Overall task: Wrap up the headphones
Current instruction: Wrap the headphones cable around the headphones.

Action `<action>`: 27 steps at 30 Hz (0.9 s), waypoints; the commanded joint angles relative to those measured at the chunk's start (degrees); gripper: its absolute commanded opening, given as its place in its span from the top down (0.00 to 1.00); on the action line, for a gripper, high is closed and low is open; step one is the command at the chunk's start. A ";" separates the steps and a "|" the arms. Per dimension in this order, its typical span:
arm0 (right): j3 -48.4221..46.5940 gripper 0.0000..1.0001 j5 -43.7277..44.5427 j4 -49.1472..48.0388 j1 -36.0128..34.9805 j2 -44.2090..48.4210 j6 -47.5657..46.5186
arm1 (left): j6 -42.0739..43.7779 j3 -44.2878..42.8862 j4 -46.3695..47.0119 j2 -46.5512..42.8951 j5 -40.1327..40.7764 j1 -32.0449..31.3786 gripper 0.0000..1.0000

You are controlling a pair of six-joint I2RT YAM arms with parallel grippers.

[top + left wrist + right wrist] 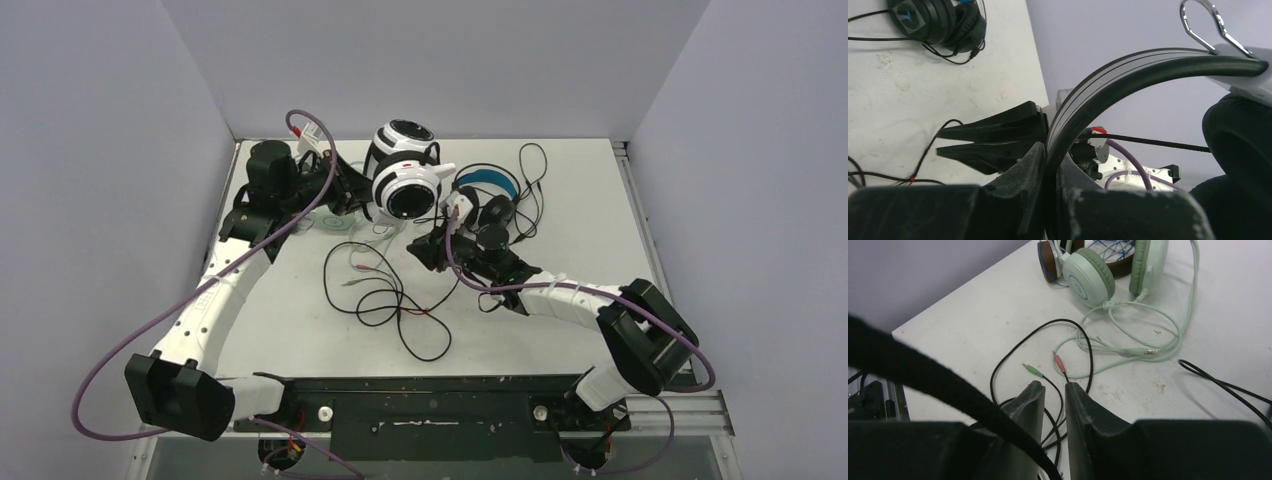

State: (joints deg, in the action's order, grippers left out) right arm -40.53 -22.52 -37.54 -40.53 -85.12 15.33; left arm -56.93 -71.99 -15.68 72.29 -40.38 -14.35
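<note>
I can read no words or numbers anywhere. The only signs I see are small blue emblems (909,15) on the earcups of the black headset (943,25) and the mint green one, too stylised to read as letters.

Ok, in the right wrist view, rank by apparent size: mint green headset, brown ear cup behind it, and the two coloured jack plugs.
1. Mint green plastic over-ear headset: largest.
2. Brown ear cup: smaller, though partly hidden and cropped, so unsure.
3. Green-tipped jack plug and red-tipped jack plug: smallest, alike, no ranking.
</note>
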 commanded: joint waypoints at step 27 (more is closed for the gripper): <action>-4.55 0.94 8.10 16.55 -21.80 6.95 4.99 | 0.85 -3.57 -11.25 -5.23 67.82 2.29 1.00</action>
State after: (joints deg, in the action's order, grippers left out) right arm -42.57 -16.49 -26.22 -61.98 -81.95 20.21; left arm -60.36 -71.16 -28.01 71.11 13.80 -11.86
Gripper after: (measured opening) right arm 0.059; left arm 0.061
